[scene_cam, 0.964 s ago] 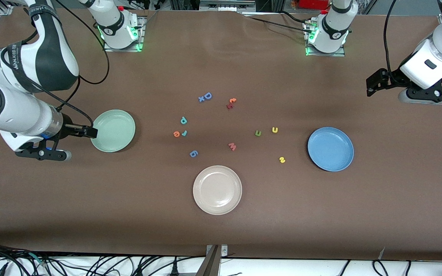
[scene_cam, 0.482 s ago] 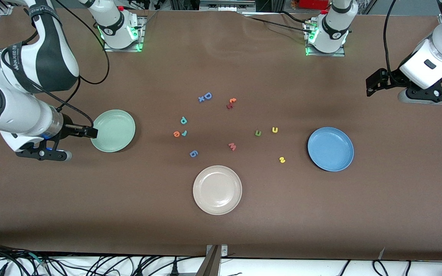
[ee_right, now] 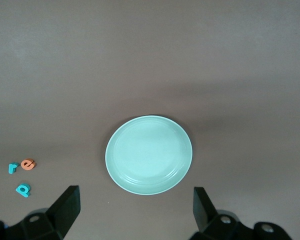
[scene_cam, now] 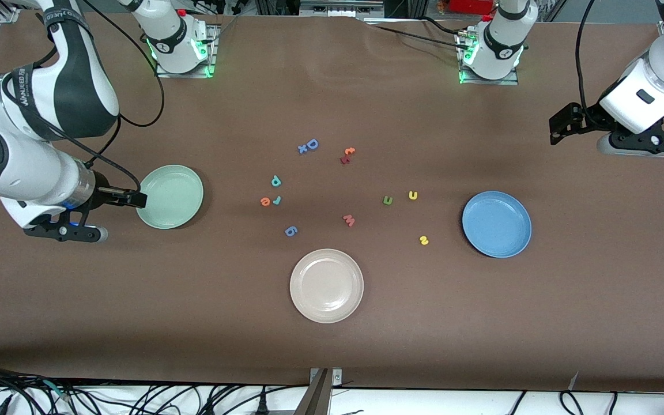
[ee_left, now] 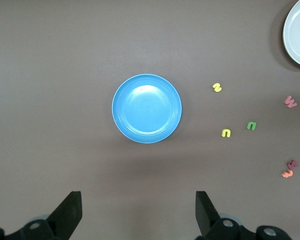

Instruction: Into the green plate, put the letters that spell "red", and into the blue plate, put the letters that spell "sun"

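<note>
The brown surface (scene_cam: pixel 332 346) is all around me, and my two arms hang high at either end of it. My right gripper (ee_right: pixel 135 210) hovers by the rim of the green plate (scene_cam: pixel 169 196), jaws spread wide, nothing between them. My left gripper (ee_left: pixel 137 212) hangs over bare surface at the left arm's end, farther from the front camera than the blue plate (scene_cam: pixel 497 224), jaws spread wide too, nothing in them.

Three plates, all empty. The green plate sits toward the right arm's end, the blue plate toward the left arm's end, and a cream-pink plate (scene_cam: pixel 326 286) lies between them, nearest the front camera.

Now the small stuff, scattered mid-surface. A blue capital D (scene_cam: pixel 309 145) and a dark red and orange pair (scene_cam: pixel 347 155) lie farthest from the front camera. On the green plate's side: the teal d (scene_cam: pixel 275 181), then the orange e (scene_cam: pixel 265 201) and teal r (scene_cam: pixel 277 200) just beside each other, well apart from that plate. A blue letter (scene_cam: pixel 290 231) and a pink w (scene_cam: pixel 349 219) lie nearer the cream-pink plate. On the blue plate's side: the olive n (scene_cam: pixel 388 200), the yellow u (scene_cam: pixel 413 195) and the yellow s (scene_cam: pixel 423 240), all on the surface, none in the plate.
</note>
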Controlling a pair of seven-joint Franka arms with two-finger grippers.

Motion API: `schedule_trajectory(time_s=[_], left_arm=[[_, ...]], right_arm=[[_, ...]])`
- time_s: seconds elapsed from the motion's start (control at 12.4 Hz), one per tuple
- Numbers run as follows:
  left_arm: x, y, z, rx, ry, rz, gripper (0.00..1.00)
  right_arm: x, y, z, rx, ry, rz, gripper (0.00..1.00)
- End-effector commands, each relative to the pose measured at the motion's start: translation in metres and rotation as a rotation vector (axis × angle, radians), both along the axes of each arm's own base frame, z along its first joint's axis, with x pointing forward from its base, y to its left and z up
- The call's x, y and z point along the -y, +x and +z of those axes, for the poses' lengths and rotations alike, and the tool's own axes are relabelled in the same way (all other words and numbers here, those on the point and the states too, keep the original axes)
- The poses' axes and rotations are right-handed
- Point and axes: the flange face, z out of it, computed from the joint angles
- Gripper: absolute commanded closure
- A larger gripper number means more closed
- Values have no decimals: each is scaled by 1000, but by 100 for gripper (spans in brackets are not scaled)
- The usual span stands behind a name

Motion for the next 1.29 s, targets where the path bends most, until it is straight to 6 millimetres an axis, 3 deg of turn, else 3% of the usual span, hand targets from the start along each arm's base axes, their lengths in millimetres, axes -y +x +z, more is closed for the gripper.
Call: schedule_trajectory(time_s=[0.0, 1.21], left_arm=[[2, -2, 3, -6, -7, -19, 0], [2, -3, 2, -19, -3, -8, 0]], right_arm=[[2, -3, 1, -7, 10, -9, 0], [1, -3, 1, -7, 11, -9, 0]])
